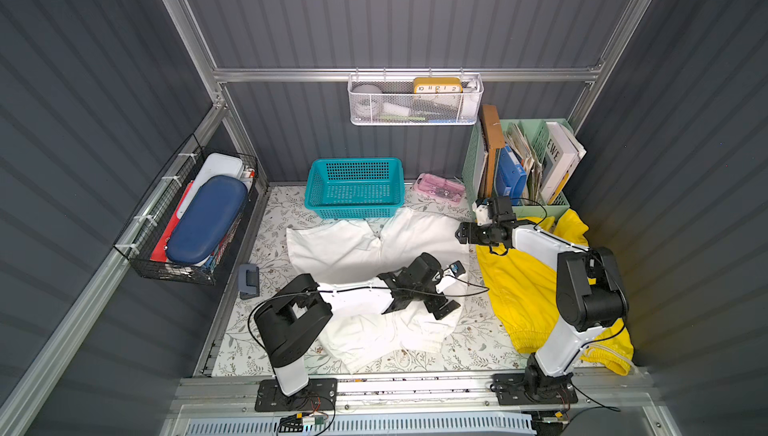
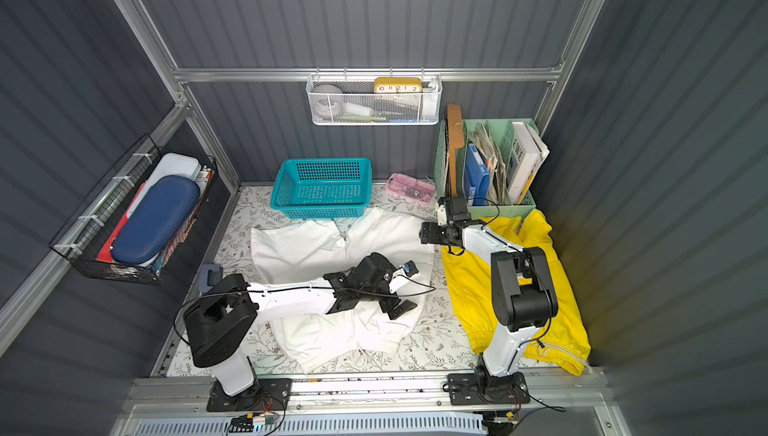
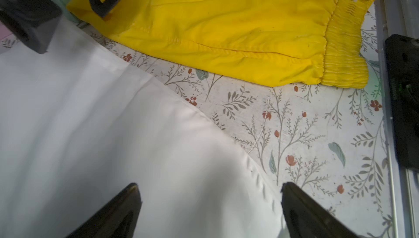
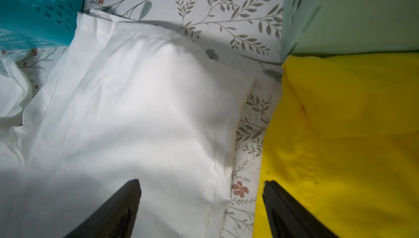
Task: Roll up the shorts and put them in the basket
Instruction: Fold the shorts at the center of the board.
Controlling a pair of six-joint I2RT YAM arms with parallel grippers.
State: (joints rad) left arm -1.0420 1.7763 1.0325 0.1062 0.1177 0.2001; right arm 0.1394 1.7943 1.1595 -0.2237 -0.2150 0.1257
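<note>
Across the floral bench [image 1: 476, 326] our white shorts [image 1: 332, 247] run waistband-near to legs-far, left end effector [image 3: 210, 191] and right end effector [image 4: 201, 184] both spread empty above their right edge.

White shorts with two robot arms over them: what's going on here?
Two robot arms look set to roll up shorts. The left gripper hangs open over the edge of the white shorts that faces the yellow shorts. The right gripper is open too, above the gap between the white pair's far leg and the yellow pair. Neither holds any cloth. Both pairs lie spread out on the floral table, and nothing is rolled yet.
</note>
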